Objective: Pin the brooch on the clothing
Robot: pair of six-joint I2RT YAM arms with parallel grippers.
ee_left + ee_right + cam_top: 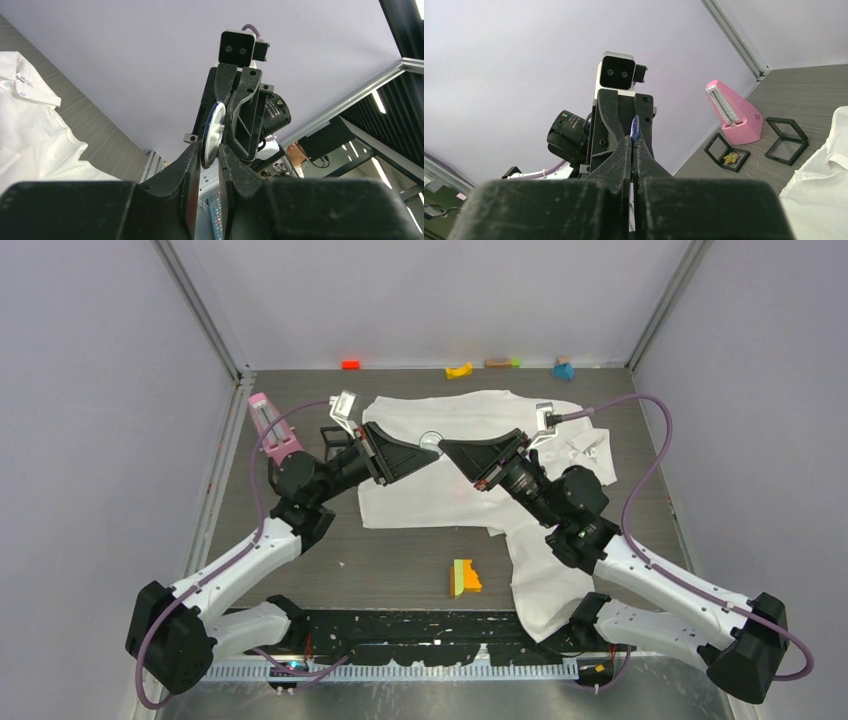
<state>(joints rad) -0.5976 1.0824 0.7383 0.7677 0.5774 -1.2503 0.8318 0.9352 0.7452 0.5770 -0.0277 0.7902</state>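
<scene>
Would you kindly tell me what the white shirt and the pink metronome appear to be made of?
The shirt looks like thin woven cloth, matte white: it lies in soft folds and creases. The pink metronome looks like moulded plastic, smooth with a slight sheen and crisp edges, though painted wood is possible.

A robotics lab is suggested: the dark table (400, 570) is enclosed by plain lilac panels (430, 290) in aluminium framing (205, 315), and ceiling light strips (378, 101) are seen beyond the cell.

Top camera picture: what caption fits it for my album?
Left end effector and right end effector meet over the white shirt, tiny brooch between them.
</scene>
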